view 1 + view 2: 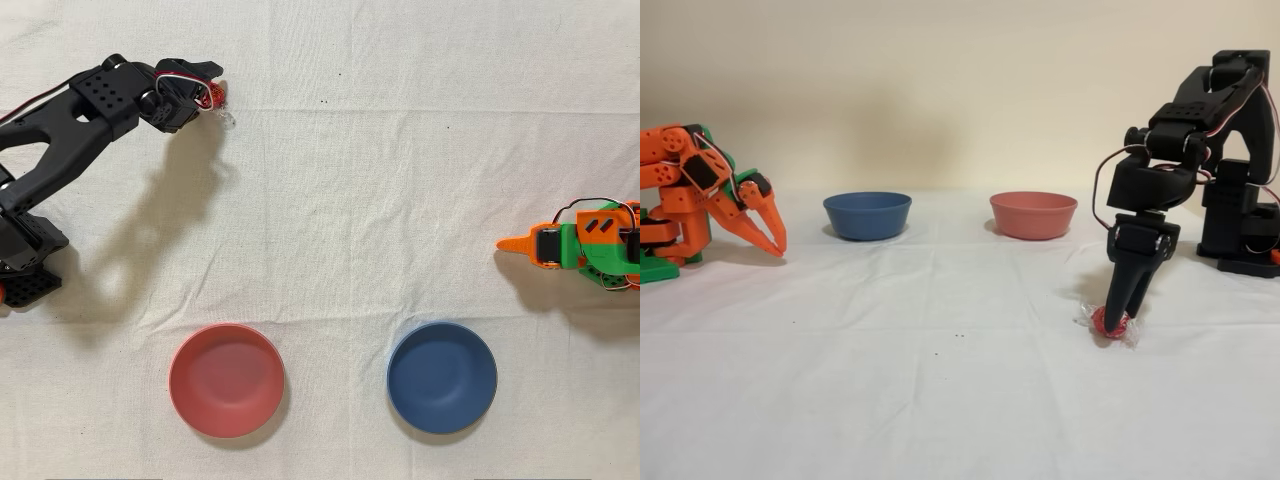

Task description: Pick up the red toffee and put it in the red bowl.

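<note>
Nearest the fixed camera: the red toffee (pixel 1110 321) on the white table (pixel 890 400), right of centre, clear wrapper ends splayed either side. Black arm's fingers (pixel 1127 292) point straight down, tips at the candy's top and seemingly touching it. How wide they stand about the foil, and whether they truly clamp it, I cannot tell; the toffee sits on the cloth, not lifted. Farther back, the red bowl (pixel 1033 214), with the blue bowl (pixel 867 215) to its left. Idle orange arm (pixel 710 195) at the left edge.

Overhead view: gripper (pixel 213 95) at upper left, a spot of red toffee (pixel 216 96) and silvery wrapper at its tip. Red bowl (pixel 227 380) lies well apart, toward the bottom edge and nearly straight below the candy; blue bowl (pixel 441 377) to its right.

Judgement: grasp stage. To do it well, close on the round foil body, not on the twisted ends, which would likely slip. Squeeze fully before raising. Lift straight up, high enough to pass the bowl rim, swing across to the red bowl and release over its middle.
</note>
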Robot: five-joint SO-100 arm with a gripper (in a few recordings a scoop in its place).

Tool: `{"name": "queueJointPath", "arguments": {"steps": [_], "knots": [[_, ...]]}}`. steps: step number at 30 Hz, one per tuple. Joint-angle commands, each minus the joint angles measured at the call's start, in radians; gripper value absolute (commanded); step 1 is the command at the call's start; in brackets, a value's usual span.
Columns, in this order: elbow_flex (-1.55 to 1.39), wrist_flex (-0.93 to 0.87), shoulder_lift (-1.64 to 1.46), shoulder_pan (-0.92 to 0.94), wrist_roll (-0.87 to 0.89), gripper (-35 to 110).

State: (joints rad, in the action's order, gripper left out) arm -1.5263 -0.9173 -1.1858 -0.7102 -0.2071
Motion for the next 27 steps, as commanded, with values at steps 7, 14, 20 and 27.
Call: {"name": "queueJointPath", "arguments": {"steps": [7,14,20,27], "knots": [[0.066,-0.014,-0.011,0.021,-0.048,32],[0.117,-0.043,0.006,0.031,-0.058,32],[0.126,-0.048,0.021,0.028,-0.058,29],[0.130,-0.048,0.023,0.029,-0.064,18]]}}
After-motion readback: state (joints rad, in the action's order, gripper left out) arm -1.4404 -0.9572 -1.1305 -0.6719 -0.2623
